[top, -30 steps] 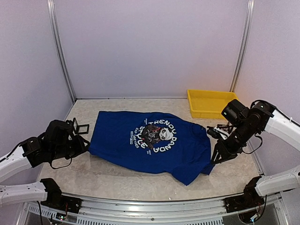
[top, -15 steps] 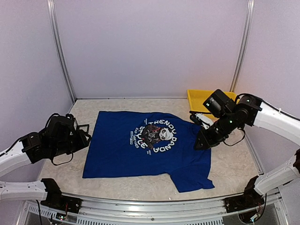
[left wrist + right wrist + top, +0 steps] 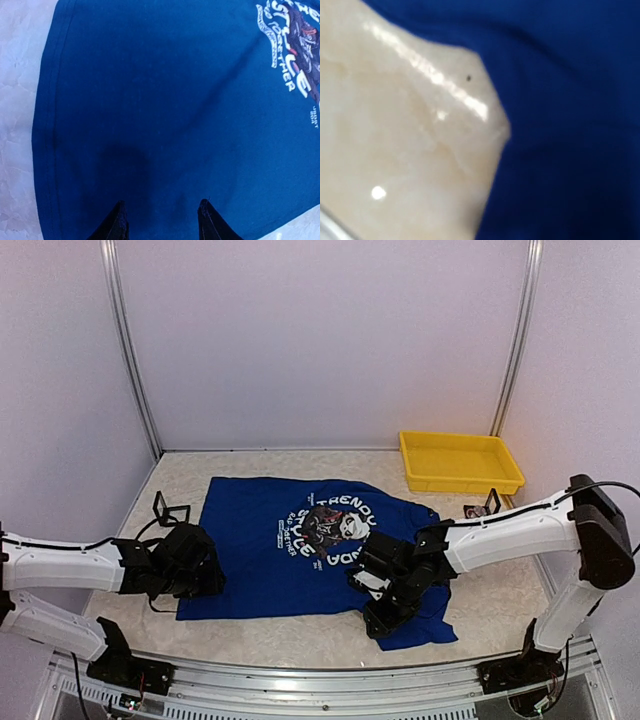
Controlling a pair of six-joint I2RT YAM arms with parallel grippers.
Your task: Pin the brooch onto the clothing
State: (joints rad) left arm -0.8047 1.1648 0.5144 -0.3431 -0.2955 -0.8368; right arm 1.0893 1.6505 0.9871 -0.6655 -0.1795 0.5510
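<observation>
The clothing (image 3: 260, 550), a royal-blue T-shirt with a white panda print (image 3: 335, 528), lies spread flat on the table. My left gripper (image 3: 205, 575) hangs low over its near left hem. In the left wrist view its jaws (image 3: 162, 212) stand open above the blue cloth (image 3: 165, 100), with nothing between them. My right gripper (image 3: 382, 615) is low over the shirt's near right corner. Its fingers do not show in the blurred right wrist view, only blue cloth (image 3: 570, 125) and table (image 3: 395, 150). A small dark and reddish thing (image 3: 473, 510), perhaps the brooch, lies right of the shirt.
A yellow tray (image 3: 460, 462) stands at the back right. A small black square frame (image 3: 170, 510) stands on the table left of the shirt, and another (image 3: 491, 502) stands near the tray. Walls close in the table on three sides.
Both arms have let go of the shirt's ends and swung inward and down over its near edge. The shirt, held stretched before, now lies flat. The left jaws have opened.
</observation>
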